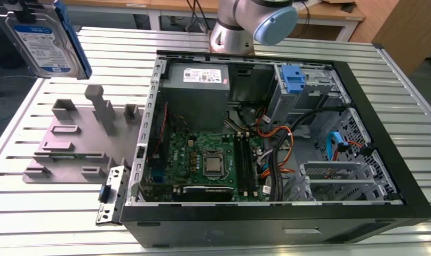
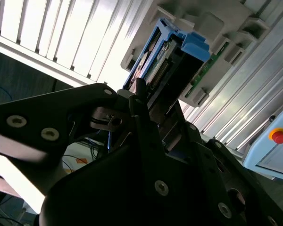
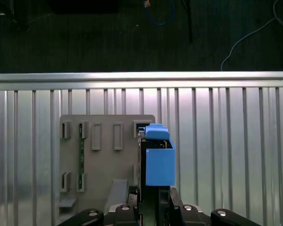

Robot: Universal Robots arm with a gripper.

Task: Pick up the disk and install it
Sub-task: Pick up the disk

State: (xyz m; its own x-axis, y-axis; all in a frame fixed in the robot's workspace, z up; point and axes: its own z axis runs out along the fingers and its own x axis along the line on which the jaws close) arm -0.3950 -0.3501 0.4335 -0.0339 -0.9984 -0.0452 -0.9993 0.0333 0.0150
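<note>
**Silver-grey arm, matt black tool**

In the exterior view the arm [image 1: 231, 29] is a thick, rounded tube of silvery grey metal. Its joint is closed by a round, pale-blue cap [image 1: 275, 24]. In the second wrist view the tool [image 2: 153, 101] is matt black. It is built of broad flat plates and angled links with rounded corners, pinned by round, silver-headed screws [image 2: 161, 187]. In the first wrist view its black base carries more pale screw heads [image 3: 126, 207] side by side.
</note>
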